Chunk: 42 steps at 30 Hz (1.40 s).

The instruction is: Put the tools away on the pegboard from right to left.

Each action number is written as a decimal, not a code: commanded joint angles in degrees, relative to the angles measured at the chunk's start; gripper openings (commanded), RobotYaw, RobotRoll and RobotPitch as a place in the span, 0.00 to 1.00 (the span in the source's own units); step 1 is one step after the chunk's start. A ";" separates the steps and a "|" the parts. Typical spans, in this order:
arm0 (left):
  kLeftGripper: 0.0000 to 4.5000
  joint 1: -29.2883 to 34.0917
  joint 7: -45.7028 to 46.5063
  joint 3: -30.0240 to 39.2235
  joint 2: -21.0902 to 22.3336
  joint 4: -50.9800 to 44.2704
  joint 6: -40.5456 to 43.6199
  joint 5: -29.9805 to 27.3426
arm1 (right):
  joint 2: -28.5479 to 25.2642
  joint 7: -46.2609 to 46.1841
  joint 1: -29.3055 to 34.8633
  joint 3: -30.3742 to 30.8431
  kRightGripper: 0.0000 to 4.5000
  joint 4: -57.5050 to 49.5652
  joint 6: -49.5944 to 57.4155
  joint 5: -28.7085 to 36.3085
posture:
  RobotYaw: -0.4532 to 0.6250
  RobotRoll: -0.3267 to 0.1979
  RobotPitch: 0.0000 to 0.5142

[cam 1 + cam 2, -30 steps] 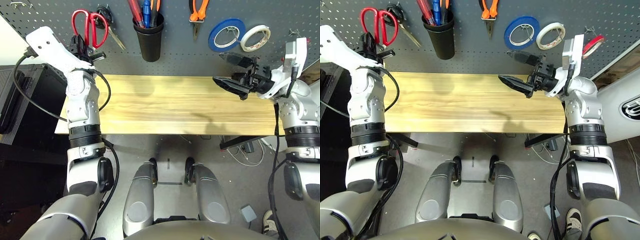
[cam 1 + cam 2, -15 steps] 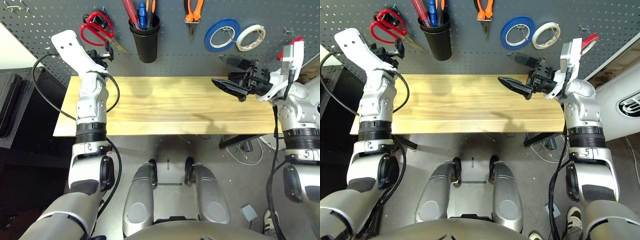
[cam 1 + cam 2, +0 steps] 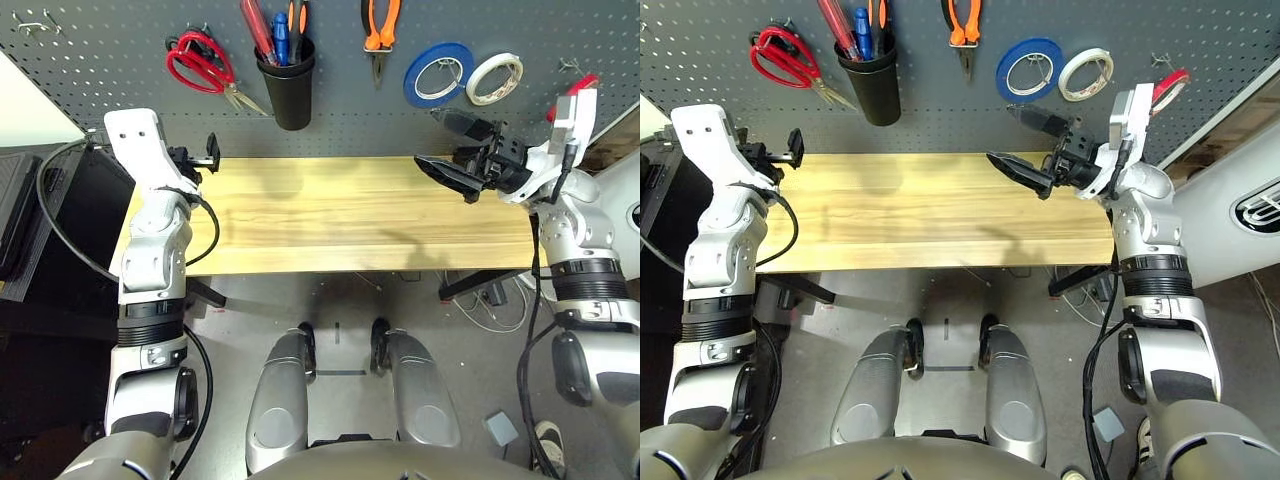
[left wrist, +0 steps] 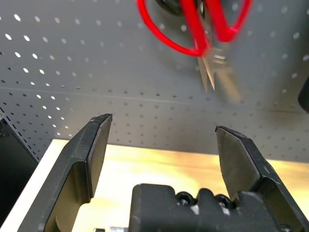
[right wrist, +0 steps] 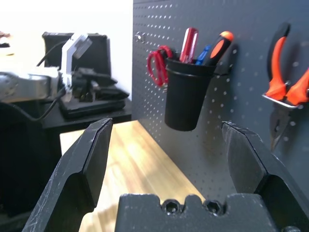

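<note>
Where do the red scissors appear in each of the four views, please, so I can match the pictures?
Left eye: red scissors hang upper left on the pegboard, left of the black cup.
Right eye: upper left, again left of the cup.
Left wrist: at the top, above the open left gripper.
Right wrist: mid-picture, partly behind the cup.
Shared landmark: the black cup, except in the left wrist view.
</note>
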 commanded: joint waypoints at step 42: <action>0.99 0.37 -3.73 1.27 -4.32 34.86 -38.24 1.50 | 5.47 -65.42 -2.92 -3.28 1.00 42.92 -22.99 -26.77 | 0.38 0.62 0.29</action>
